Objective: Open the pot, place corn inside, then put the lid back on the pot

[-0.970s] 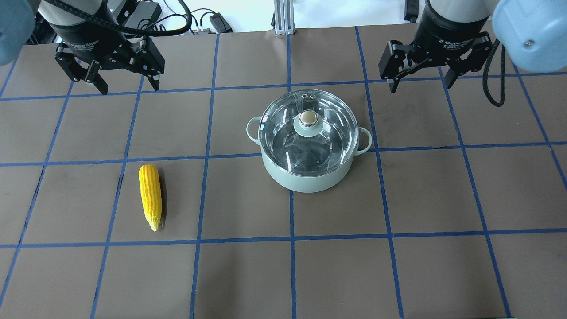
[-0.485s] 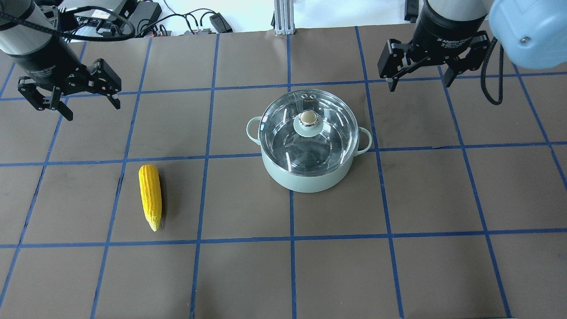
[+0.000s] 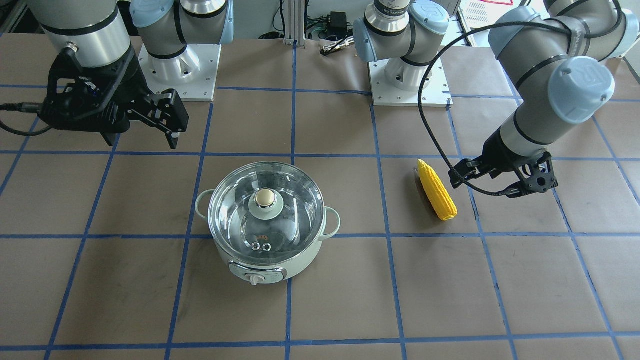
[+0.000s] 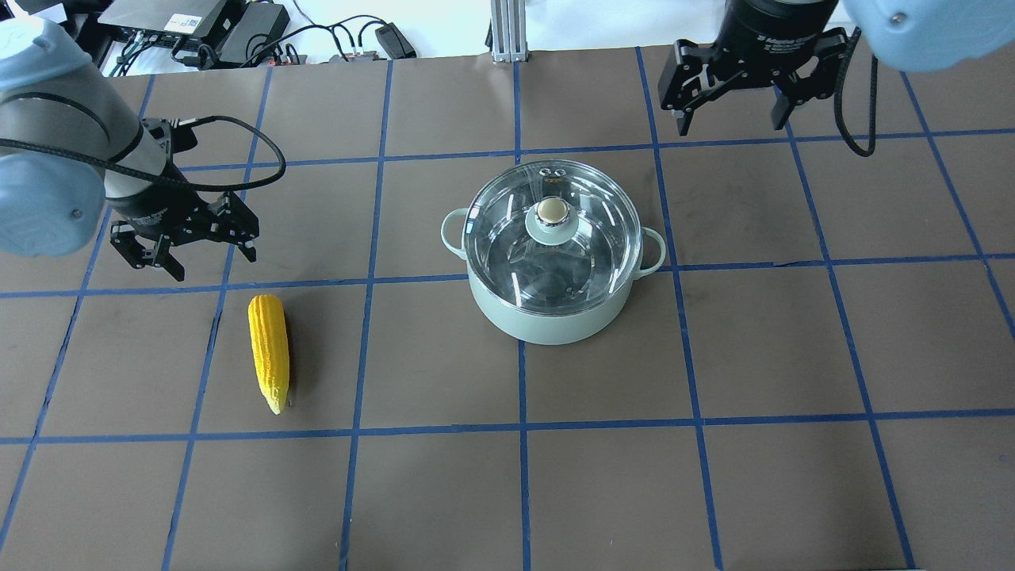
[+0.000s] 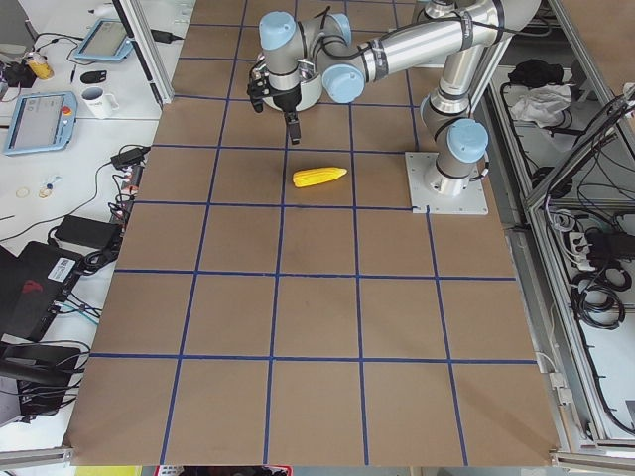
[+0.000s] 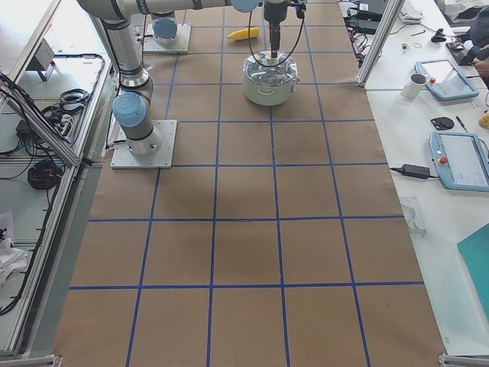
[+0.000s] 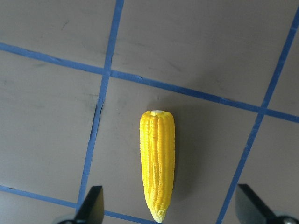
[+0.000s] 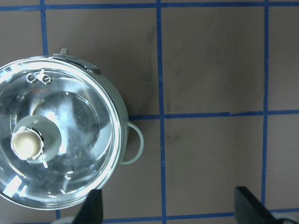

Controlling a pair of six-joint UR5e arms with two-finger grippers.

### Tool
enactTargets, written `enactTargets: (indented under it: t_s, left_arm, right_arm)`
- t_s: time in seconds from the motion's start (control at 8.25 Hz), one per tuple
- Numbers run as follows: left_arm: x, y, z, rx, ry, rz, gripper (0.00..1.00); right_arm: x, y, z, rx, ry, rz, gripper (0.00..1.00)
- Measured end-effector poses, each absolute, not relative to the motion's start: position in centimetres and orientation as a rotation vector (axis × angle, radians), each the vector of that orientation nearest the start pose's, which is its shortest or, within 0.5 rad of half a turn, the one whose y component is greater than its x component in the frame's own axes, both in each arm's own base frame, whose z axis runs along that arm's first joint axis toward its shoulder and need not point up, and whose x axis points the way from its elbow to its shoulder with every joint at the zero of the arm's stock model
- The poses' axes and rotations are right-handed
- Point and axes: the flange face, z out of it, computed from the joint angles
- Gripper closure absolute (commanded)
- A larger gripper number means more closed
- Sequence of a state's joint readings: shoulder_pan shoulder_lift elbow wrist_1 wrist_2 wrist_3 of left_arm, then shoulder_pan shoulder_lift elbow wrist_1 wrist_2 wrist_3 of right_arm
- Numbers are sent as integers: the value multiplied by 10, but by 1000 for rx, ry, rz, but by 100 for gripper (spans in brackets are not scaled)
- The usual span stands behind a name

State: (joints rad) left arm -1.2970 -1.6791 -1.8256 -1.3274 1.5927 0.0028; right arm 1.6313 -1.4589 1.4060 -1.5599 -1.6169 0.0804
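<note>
The mint-green pot (image 4: pixel 547 321) stands mid-table with the glass lid (image 4: pixel 553 238) on it; it also shows in the front view (image 3: pixel 257 272) with the lid (image 3: pixel 265 212). The yellow corn (image 4: pixel 268 353) lies on the table left of the pot, tip toward the front edge. My left gripper (image 4: pixel 214 267) is open and empty, hovering just behind the corn's blunt end. In the left wrist view the corn (image 7: pixel 157 163) lies between the open fingers (image 7: pixel 93 207). My right gripper (image 4: pixel 729 127) is open and empty, behind and to the right of the pot, which shows in the right wrist view (image 8: pixel 119 116).
The brown table carries a blue tape grid (image 4: pixel 519 424). The two arm bases (image 3: pixel 407 82) stand at the robot's side of the table. Cables and boxes (image 4: pixel 238 32) lie beyond the back edge. A bench with tablets (image 6: pixel 454 157) runs along the table's back edge.
My left gripper has moved from the back left corner forward and down to just behind the corn. My right gripper has shifted a little back and to the left. Pot, lid and corn have not moved.
</note>
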Motion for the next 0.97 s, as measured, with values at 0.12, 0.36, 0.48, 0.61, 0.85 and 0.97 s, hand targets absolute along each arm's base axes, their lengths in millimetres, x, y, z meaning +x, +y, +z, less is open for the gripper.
enactTargets:
  t_s: [0.12, 0.36, 0.48, 0.61, 0.85, 0.97]
  left_arm:
    - [7, -518, 304, -437, 3121, 254, 0]
    - [7, -533, 250, -502, 3151, 326, 0]
    - [8, -537, 228, -530, 3143, 364, 0]
    - [10, -538, 214, -540, 3123, 394, 0]
    - [11, -538, 198, -561, 3093, 438, 0]
    - [9, -535, 189, -579, 3079, 467, 1]
  right_arm:
    - [189, -549, 495, 45, 3165, -67, 0]
    - [273, -559, 445, 96, 3157, -73, 1]
    - [302, -558, 418, 112, 3153, -79, 1]
    - [315, -556, 389, 118, 3153, -71, 1]
    - [322, -552, 355, 125, 3151, -73, 8]
    - [322, -550, 349, 128, 3152, -67, 17]
